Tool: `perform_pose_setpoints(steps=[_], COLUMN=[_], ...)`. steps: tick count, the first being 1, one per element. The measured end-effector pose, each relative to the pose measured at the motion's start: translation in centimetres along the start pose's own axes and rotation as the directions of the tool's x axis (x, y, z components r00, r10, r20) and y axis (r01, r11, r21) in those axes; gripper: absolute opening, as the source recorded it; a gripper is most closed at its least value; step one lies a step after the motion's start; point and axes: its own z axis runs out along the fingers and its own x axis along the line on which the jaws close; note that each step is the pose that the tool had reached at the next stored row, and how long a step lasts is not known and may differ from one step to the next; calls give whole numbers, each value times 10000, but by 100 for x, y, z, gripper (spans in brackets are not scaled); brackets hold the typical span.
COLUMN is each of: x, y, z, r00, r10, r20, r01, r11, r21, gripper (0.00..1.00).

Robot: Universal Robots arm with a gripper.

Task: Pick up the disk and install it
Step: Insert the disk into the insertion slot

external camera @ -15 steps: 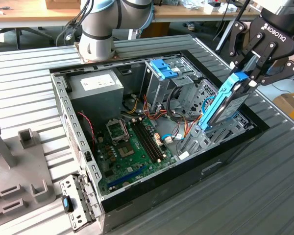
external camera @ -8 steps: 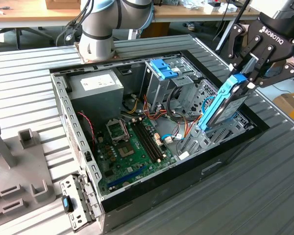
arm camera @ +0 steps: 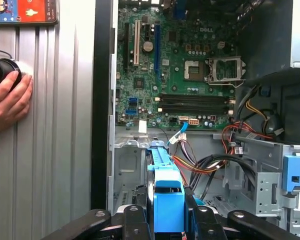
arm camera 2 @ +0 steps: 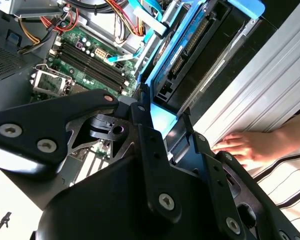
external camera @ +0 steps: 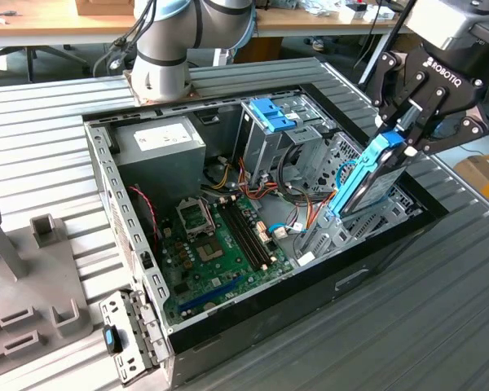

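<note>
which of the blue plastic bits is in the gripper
The long light-blue rail framing the disk, held on edge by the gripper. The squarish blue tab sits on the silver drive cage, clear of the gripper.

Open PC case (external camera: 350,273) sits open side up on the ribbed metal table (external camera: 41,147). Inside:
- green motherboard (external camera: 216,252) with CPU socket (external camera: 194,216) and black RAM slots (external camera: 246,236)
- grey PSU (external camera: 159,151) with a white label
- silver drive cage (external camera: 265,142) with a blue tab (external camera: 270,114), near the PSU
- coloured cables (external camera: 228,179) between the PSU and the cage

A hinged bracket (external camera: 130,334) sticks out at the case's near corner. A grey fixture (external camera: 24,277) stands on the exterior view's left.
</note>
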Motion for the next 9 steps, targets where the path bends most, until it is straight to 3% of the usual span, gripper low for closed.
perform_pose_setpoints(steps=[9], x=[6], y=[1], z=[149], r00=[10000], r10=[0], r20=[-1], r01=[0], r11=[10000], r21=[-1], gripper=[37])
